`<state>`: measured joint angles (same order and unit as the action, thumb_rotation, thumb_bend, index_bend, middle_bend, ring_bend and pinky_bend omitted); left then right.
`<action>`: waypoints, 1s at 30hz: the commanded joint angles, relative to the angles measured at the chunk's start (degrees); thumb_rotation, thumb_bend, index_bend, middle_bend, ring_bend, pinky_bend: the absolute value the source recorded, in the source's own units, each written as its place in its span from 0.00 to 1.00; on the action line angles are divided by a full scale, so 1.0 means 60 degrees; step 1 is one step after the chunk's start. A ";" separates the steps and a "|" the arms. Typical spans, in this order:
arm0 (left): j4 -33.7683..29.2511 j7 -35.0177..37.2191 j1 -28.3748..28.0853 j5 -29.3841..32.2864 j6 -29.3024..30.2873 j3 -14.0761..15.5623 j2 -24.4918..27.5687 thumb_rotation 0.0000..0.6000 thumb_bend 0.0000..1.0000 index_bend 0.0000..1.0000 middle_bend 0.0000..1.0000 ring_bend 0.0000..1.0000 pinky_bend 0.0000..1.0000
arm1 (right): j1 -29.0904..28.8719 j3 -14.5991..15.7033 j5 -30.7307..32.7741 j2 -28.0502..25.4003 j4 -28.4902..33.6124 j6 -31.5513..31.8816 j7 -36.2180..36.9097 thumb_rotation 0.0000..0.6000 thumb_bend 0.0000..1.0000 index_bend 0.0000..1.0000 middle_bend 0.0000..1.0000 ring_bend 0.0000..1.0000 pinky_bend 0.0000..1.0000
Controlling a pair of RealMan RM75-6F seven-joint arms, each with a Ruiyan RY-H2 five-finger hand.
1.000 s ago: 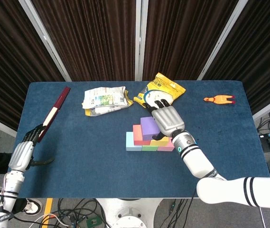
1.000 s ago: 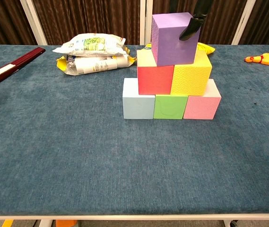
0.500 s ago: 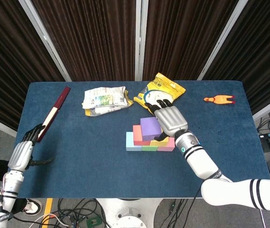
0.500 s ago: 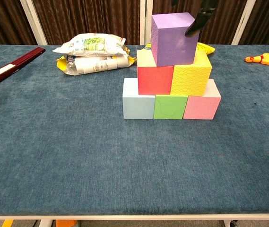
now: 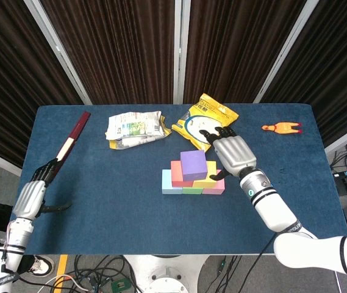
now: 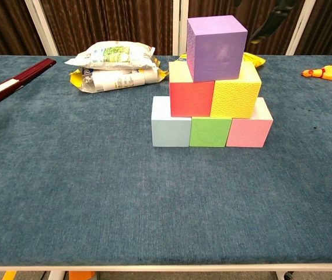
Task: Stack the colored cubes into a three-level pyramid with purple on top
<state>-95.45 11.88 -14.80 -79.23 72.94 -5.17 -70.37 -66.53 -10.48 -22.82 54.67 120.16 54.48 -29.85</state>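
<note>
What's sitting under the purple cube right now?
The purple cube rests on the red cube and yellow cube, straddling their joint. Their top faces beneath it are covered, so the exact contact cannot be seen.

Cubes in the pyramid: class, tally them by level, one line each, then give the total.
Bottom level: 3, light blue cube, green cube, pink cube
Middle level: 2, red cube, yellow cube
Top level: 1, purple cube
Total: 6

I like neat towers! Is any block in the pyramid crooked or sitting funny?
A little. The purple cube on top is turned slightly compared with the red cube and yellow cube under it, so its edges don't line up. The bottom row looks straight.
</note>
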 commanded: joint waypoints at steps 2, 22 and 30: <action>0.0053 0.0069 0.0035 0.0025 0.0010 0.0014 0.0014 1.00 0.09 0.02 0.00 0.00 0.01 | -0.0107 -0.0059 -0.0139 0.0444 -0.0324 0.0028 0.0044 1.00 0.00 0.00 0.20 0.00 0.00; 0.0151 0.0265 0.0077 -0.0085 0.0059 0.0046 0.0025 1.00 0.09 0.02 0.00 0.00 0.01 | -0.0276 -0.0090 0.0018 0.0976 -0.0352 0.0761 -0.0467 1.00 0.00 0.00 0.51 0.04 0.00; 0.0165 0.0330 0.0080 -0.0084 0.0039 0.0051 0.0027 1.00 0.09 0.02 0.00 0.00 0.01 | -0.0312 -0.0154 0.0155 0.1006 -0.0296 0.0818 -0.0554 1.00 0.00 0.00 0.52 0.04 0.00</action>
<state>-94.46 13.86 -14.33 -79.74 73.17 -4.86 -70.21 -68.40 -11.38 -21.91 60.71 118.37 59.37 -33.17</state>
